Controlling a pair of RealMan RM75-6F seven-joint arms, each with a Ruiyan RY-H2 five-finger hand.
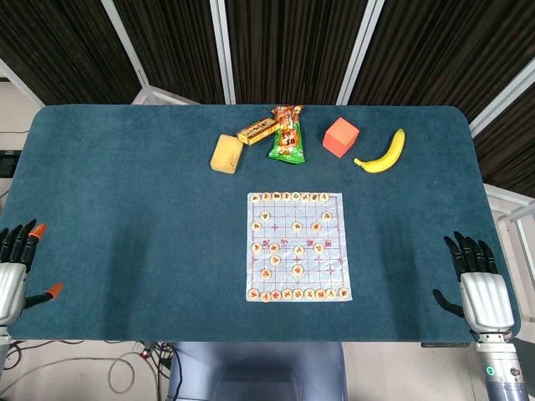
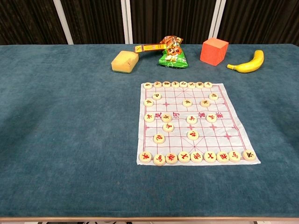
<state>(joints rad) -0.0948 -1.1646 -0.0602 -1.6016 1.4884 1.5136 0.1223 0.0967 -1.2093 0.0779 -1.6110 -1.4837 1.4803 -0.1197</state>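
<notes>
Teal felt table (image 1: 125, 209) w/ chess sheet (image 1: 297, 246), dark curtains (image 1: 292, 42)

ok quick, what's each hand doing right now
Left hand: open, holding nothing, at the table's left edge.
Right hand: open, holding nothing, at the table's right edge.

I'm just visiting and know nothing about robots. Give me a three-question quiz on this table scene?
1. True or false: the left hand holds a chess piece.
2. Which lies nearest the banana? A sponge; B red cube; C snack bag.
3. What do the round pieces sit on?

Key: 1 false, both it and the right hand hold nothing, fingers apart. 2 B. 3 The chess mat.
</notes>
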